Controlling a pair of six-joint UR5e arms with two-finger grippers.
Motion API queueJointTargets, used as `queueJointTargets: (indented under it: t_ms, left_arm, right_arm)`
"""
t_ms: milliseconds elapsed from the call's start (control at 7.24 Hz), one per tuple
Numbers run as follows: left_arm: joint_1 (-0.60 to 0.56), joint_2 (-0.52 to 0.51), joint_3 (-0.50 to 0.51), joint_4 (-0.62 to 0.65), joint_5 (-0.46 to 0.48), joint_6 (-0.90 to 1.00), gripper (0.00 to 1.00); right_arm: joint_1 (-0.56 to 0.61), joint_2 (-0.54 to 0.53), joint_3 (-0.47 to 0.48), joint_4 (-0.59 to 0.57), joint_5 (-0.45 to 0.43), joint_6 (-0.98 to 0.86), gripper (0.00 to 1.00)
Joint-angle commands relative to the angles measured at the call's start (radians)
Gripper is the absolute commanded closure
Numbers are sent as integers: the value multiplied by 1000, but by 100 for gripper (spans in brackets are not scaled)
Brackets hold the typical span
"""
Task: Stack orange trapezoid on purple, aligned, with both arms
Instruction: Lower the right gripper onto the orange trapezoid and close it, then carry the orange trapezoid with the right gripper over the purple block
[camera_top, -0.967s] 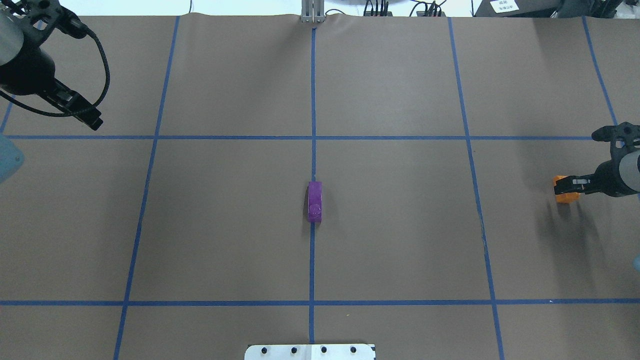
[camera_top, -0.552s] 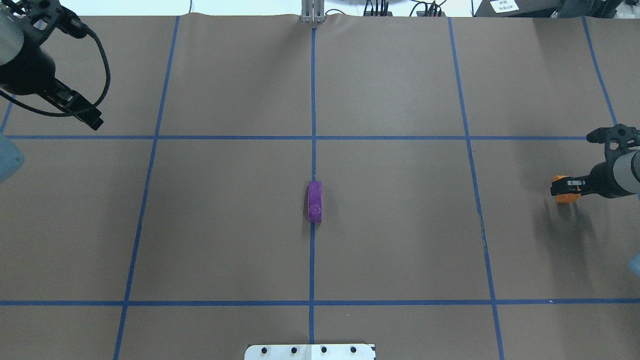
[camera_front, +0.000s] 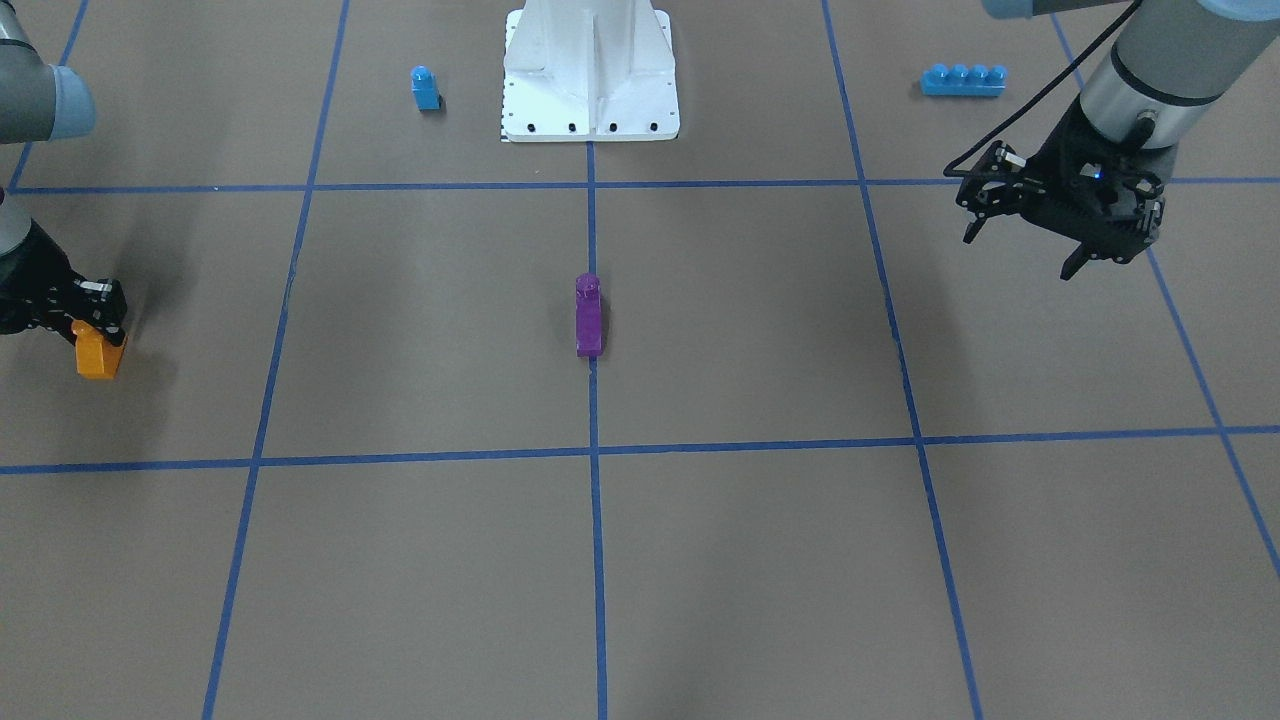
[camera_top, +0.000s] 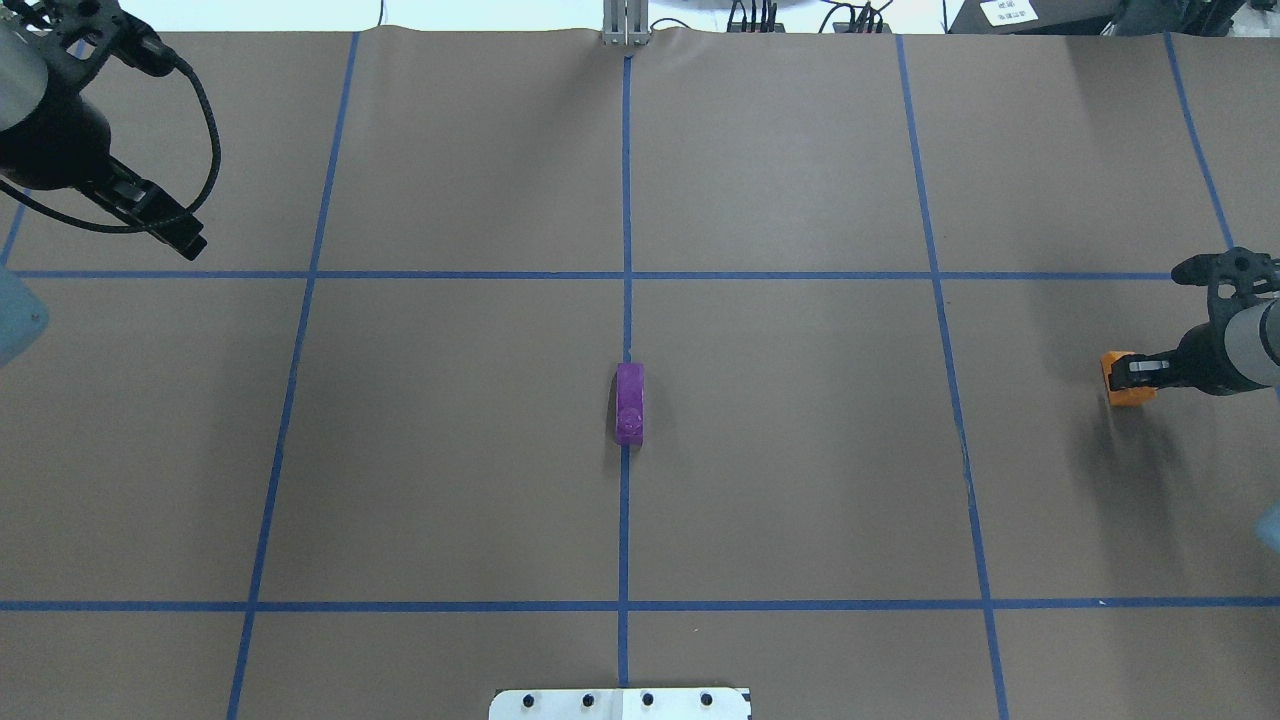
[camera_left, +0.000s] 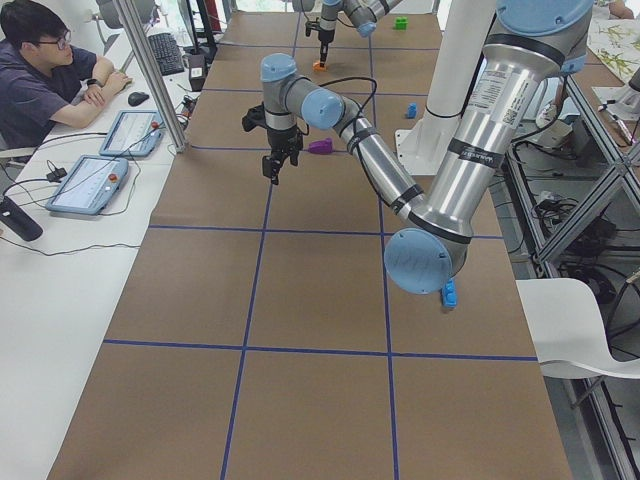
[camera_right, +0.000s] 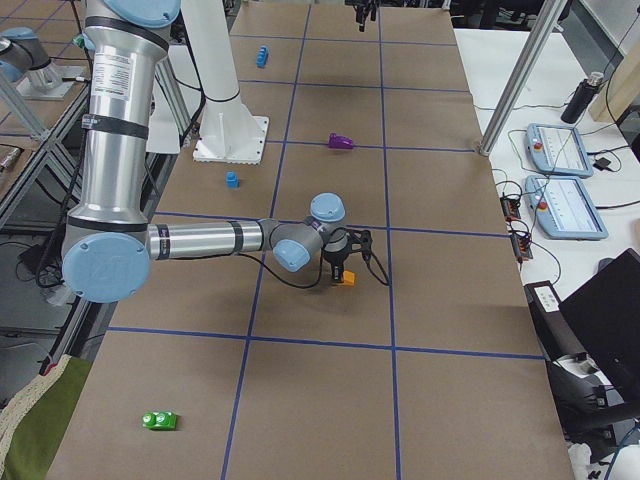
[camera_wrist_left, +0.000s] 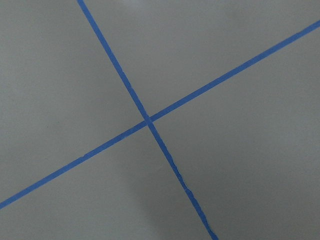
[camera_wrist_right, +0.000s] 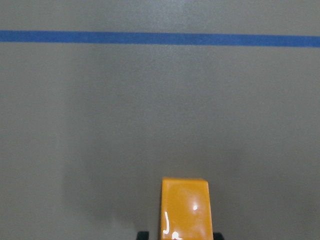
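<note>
**Item: orange trapezoid** (camera_front: 97, 358). Sits at the table's far right side from the robot's seat, well apart from everything else. You have the right gripper (camera_front: 100, 318) around it, whose jaws are still about half open and closing. The right wrist view shows its sloped face pointing away from the camera. It still rests on the paper.

**Item: purple** (camera_front: 589, 318). Lies alone at the table's middle, on the centre tape line (camera_top: 626, 200), long axis along that line, stud up. Nothing touches it.

**Item: left gripper** (camera_front: 1020, 255). Hangs above the table on the robot's left, well apart from both blocks. Its jaws stand wide with nothing between them. Its wrist view shows only a tape crossing.

**Items not wanted:** small blue block (camera_front: 426, 88), long blue brick (camera_front: 963, 80), green piece (camera_right: 159, 420).

**Step in hand, as judged:** pick-up of the orange block is still under way; transport to the centre is not yet done.

**Next move calls for:** you finish gripping the orange block and carry it across to above the purple one. Turn the wrist so the slopes match and the underside meets the stud squarely. Bringing the left gripper in to steady the purple block before you press down would probably help, since it could slide on the paper.
</note>
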Motion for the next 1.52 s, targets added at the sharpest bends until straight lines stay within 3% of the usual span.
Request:
queueJointTargets:
  t_ms: [0,276,414,691,967,1381]
  left_arm:
    - [-2,1,0,0,0,0,0]
    - [-6,12,-3,0,-3,0,0]
    - [-12,27,-3,0,-3,-2,0]
    - [-81,95,-2,-38,3,14,0]
    - [-116,205,8,-162,-1,11,0]
    - [-240,256,32,-169,-38,161,0]
  right_arm:
    - [1,1,21,0,-2,-1,100]
    - [-5,36,75,-17,-8,-8,100]
    - [-19,109,82,-85,-8,-4,100]
    - [-70,295,201,-414,-6,2,100]
    - [-174,541,234,-675,-20,132,100]
    - [-312,768,207,-796,-108,301,100]
